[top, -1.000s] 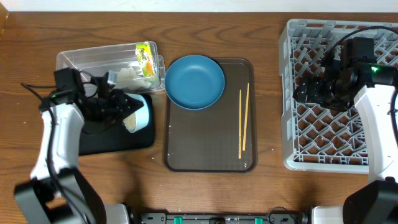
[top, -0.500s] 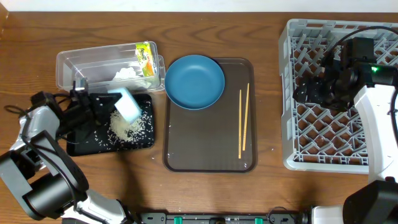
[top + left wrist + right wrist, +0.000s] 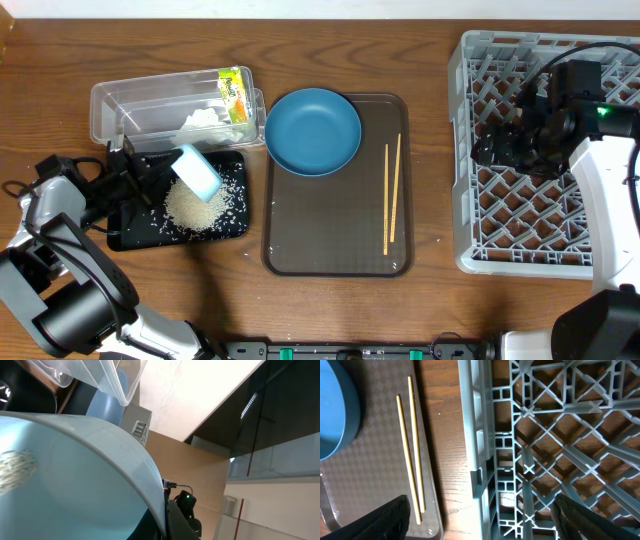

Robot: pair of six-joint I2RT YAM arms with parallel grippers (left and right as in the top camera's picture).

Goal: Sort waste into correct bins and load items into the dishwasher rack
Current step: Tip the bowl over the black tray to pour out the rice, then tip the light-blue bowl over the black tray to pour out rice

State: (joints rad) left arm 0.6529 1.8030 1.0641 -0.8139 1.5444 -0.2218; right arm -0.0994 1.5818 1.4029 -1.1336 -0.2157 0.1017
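Dishwasher rack (image 3: pixel 545 150) sits right of the brown serving tray (image 3: pixel 335 250). Right gripper (image 3: pixel 482 512) is over the rack's tray-side wall, fingers spread wide, empty. Clear tub (image 3: pixel 120 105) is up-left of the serving tray. Black tray (image 3: pixel 232 230) is just left of it. Dark-blue plate (image 3: pixel 313 131) is on the serving tray's far-left corner. Light-blue bowl (image 3: pixel 197 172) is tipped, left of the serving tray, pinched by the left gripper (image 3: pixel 150 178). Chopsticks (image 3: pixel 392 198) lie along the serving tray's right side. Rice (image 3: pixel 195 205) is heaped on the black tray. Tissue (image 3: pixel 203 119) and wrapper (image 3: pixel 234 90) are in the tub's end nearest the serving tray.
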